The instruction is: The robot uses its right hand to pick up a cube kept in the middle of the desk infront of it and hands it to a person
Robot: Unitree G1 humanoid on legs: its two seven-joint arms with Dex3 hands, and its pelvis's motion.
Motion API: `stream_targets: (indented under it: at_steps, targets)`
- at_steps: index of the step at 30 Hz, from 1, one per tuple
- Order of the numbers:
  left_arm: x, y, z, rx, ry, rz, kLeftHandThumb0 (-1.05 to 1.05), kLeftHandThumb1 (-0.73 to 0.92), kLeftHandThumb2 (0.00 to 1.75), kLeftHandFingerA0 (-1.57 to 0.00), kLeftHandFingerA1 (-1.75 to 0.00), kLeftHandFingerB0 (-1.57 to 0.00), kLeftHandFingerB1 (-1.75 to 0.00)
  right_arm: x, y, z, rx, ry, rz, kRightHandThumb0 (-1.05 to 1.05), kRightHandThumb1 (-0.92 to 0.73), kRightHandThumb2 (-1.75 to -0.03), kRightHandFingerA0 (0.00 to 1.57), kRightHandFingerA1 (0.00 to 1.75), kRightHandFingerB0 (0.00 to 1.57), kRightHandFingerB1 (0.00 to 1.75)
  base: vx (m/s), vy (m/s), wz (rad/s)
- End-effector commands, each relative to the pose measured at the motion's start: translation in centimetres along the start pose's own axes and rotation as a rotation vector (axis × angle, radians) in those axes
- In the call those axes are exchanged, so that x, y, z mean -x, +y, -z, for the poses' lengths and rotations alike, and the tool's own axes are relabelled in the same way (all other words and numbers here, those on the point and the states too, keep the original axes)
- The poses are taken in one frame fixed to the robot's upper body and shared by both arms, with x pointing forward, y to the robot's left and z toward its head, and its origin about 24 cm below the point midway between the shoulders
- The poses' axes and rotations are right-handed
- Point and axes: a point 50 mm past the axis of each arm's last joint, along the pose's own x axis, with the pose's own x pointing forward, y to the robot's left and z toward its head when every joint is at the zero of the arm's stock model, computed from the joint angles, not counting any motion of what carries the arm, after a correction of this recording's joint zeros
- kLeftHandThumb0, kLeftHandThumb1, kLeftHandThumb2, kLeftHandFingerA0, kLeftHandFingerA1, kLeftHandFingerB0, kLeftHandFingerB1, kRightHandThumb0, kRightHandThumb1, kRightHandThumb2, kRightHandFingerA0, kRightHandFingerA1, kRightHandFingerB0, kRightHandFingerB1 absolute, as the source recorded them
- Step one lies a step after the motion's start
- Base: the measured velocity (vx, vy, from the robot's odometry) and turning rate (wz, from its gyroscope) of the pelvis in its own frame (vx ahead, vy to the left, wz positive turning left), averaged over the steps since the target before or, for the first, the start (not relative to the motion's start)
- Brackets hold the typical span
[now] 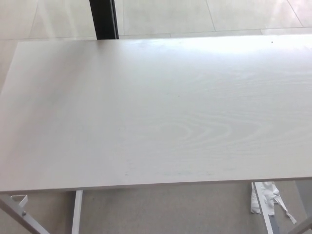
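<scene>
Bright, washed-out daylight falls from the far side: the table [156, 112] glares near its far right edge and dims toward the left. The tiled floor [161, 14] gleams. The whole picture looks soft and hazy.

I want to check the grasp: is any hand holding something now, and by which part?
It cannot be told: no hand and no cube show in the head view, only the white desk.

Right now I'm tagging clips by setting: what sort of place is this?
Probably an office or lab room: a plain white wood-grain desk on white metal legs, a pale tiled floor beyond it, and a dark post.
</scene>
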Motion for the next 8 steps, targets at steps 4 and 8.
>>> stream_targets:
  at_steps: [4, 8]
  targets:
    - [0.18, 1.32, -0.44, -0.001, -0.025, -0.014, -0.65, 0.77, 0.63, -0.56, -0.47, -0.51, -0.42, -0.08, -1.05, -0.65, 0.223, 0.002, -0.228, -0.49, -0.58, -0.58, 0.62, 0.55, 0.51, 0.38, 0.00, 0.000, 0.00]
    - [0.14, 1.32, -0.69, 0.003, -0.031, -0.014, -0.65, 0.77, 0.63, -0.56, -0.47, -0.51, -0.42, -0.13, -0.97, -0.85, 0.219, -0.003, -0.232, -0.49, -0.58, -0.58, 0.62, 0.55, 0.51, 0.38, 0.00, 0.000, 0.00]
